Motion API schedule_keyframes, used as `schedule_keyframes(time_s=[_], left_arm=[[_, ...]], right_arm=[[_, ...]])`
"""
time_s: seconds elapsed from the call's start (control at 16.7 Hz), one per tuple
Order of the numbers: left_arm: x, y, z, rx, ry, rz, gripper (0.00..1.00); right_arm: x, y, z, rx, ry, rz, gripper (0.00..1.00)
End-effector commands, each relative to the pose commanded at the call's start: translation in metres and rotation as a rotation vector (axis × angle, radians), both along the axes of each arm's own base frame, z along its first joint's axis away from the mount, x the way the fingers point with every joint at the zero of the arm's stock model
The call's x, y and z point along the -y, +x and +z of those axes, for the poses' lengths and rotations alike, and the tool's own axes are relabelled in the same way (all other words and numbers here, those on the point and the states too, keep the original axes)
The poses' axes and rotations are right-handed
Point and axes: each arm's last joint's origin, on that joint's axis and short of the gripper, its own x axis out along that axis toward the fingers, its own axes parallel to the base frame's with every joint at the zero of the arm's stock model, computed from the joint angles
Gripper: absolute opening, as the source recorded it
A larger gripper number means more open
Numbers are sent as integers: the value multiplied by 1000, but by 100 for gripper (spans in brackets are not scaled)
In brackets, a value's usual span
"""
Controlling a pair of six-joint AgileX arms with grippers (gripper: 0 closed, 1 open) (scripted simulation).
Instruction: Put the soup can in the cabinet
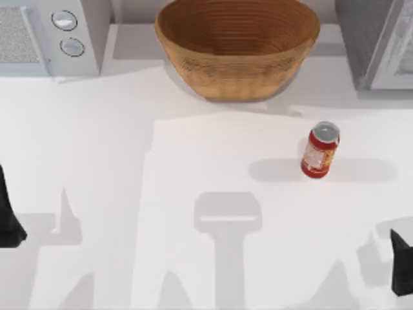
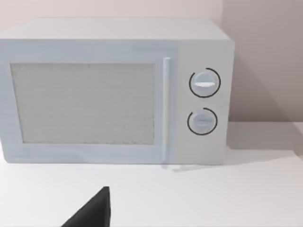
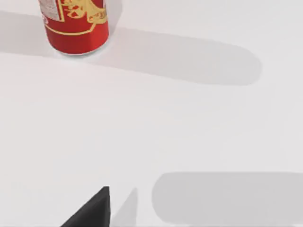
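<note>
While both arms are sitting low at the near edge of the white surface (image 1: 193, 258), the left gripper (image 1: 10, 223) is showing as a dark shape at the left edge and the right gripper (image 1: 401, 261) as a dark shape at the right near corner; I cannot tell how far either one is open, and neither is holding anything that I can see. A little farther in, on the right half of the surface, the soup can (image 1: 320, 150) is standing upright by itself, red with a cream label and a silver lid, well apart from the right gripper and casting a long shadow. In the right wrist view the soup can's lower part (image 3: 75, 26) is resting on bare surface. Farther back, the woven bowl (image 1: 237, 48) is sitting at the middle rear, apart from the can. At the far left a white microwave (image 1: 51, 35) with two dials is standing, its door (image 2: 83, 104) shut, and at the far right a grey cabinet (image 1: 377, 42) is standing.
</note>
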Motion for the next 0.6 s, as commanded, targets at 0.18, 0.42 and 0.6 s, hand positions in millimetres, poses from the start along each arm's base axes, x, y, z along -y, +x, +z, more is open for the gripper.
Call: schedule_keyframes(time_s=[0.18,0.42,0.6], left_arm=[[0,0,0,0,0,0,100],[0,0,0,0,0,0,100],[0,0,0,0,0,0,100]], right_arm=[[-10,8,2,-6,-33,40,100],[-27,23,5,12,-68,78,100],[-41,36,6,44,-84,90,100]])
